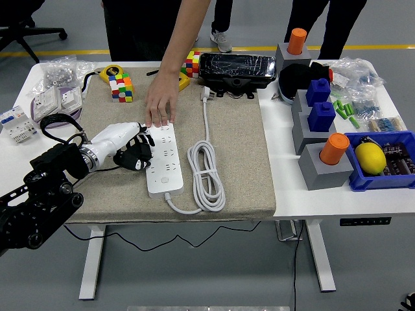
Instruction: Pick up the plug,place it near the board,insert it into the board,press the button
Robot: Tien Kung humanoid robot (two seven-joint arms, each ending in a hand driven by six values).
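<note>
The left hand (pixel 127 146) is seen at the left edge of the white power strip (pixel 163 161), w/ its fingers curled in narrow; whether anything is held in them can't be told. Its dark fingertips (pixel 144 162) are just beside the strip's left side, poss. touching. The strip lies lengthwise on the beige mat (pixel 240 155), far end toward the top. A person's hand (pixel 160 102) is laid flat on the strip's far end, fingers pressing down on it. The strip's white cable (pixel 206 173) is coiled in a long loop just to the right of the strip, and from there it runs up the mat to the white plug (pixel 206 94), which lies near the black case (pixel 237 70) at the mat's far edge, well apart from the strip's sockets. No right arm is seen.
</note>
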